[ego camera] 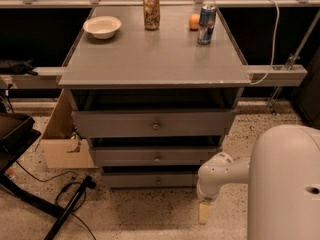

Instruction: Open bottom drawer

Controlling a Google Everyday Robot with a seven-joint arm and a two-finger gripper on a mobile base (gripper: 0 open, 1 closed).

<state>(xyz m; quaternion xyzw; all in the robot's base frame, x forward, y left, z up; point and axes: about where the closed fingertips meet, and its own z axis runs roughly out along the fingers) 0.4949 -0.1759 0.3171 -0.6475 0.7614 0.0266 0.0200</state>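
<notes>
The grey cabinet has three drawer fronts, each smaller than the one above. The bottom drawer is the narrowest and lowest, just above the floor. It has a small round knob at its centre and looks closed. My white arm reaches in from the lower right. My gripper hangs pointing down at the floor, just right of the bottom drawer's right end and a little in front of it. It touches nothing.
On the cabinet top stand a white bowl, a brown can, an orange and a blue can. A cardboard box sits left of the drawers. A black stand and cables lie on the floor at left.
</notes>
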